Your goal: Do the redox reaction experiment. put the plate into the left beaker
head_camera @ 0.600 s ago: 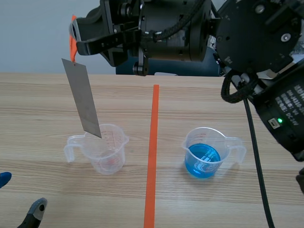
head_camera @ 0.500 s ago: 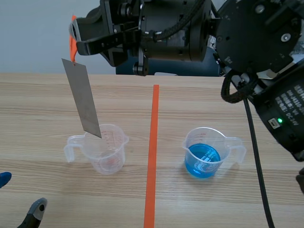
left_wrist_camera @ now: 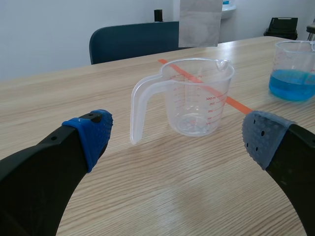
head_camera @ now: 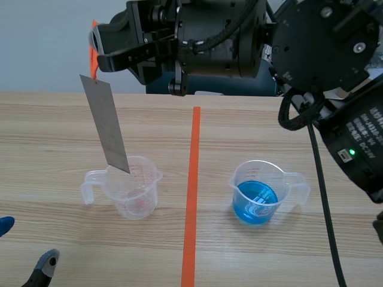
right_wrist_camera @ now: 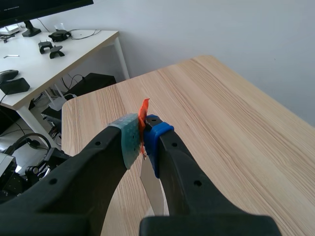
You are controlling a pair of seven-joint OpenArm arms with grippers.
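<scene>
Scene / right gripper: raised across the top on the arm from the right; fingers closed on an orange tab at the upper end of the metal plate.
Scene / metal plate: grey, flat, hanging tilted from the tab; lower corner overlapping the far rim of the left beaker; cannot tell from here whether above the rim or inside it.
Scene / left beaker: clear plastic, red graduations, handle pointing away from the tape line; upright on the table.
Scene / right beaker: clear, blue liquid in the bottom, across the tape line, well apart from the left beaker.
Scene / left gripper: low at the near edge, only the two tips showing, apart from each other, holding nothing.
Left wrist / pads: one blue, one grey-blue, spread wide; nothing between them, touching nothing.
Left wrist / left beaker: ahead of the open fingers, handle toward the blue pad.
Left wrist / metal plate: lower edge hanging above the beaker mouth, a clear gap to the rim; not in the beaker.
Left wrist / background: right beaker beyond the grey-blue pad; dark blue chair past the table's far edge.
Right wrist / fingers: pressed together on the orange tab, grey-green pad on one face, blue pad on the other.
Right wrist / metal plate: hanging below the clamped tab, between and under the fingers, seen edge-on against the wood.
</scene>
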